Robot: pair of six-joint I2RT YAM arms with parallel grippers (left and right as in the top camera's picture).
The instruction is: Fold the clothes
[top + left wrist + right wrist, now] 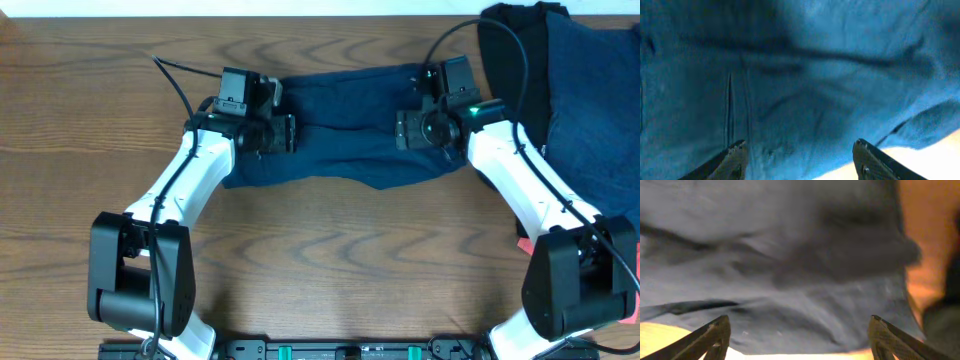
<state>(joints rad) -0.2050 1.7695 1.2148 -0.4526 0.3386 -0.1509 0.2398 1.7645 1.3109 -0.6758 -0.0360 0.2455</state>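
Observation:
The dark navy-blue shorts (345, 130) lie spread flat on the wooden table between the two arms. My left gripper (278, 133) hovers over the shorts' left part; in the left wrist view its jaws (799, 159) are open, with blue cloth (805, 75) below them. My right gripper (410, 130) is over the shorts' right part; in the right wrist view its jaws (799, 335) are wide open above the cloth (790, 270), near its lower edge. Neither gripper holds anything.
A pile of black (510, 50) and navy (590, 90) garments lies at the back right corner. A bit of coral-red cloth (523, 245) shows by the right arm's base. Bare wooden table (340, 260) lies in front of the shorts.

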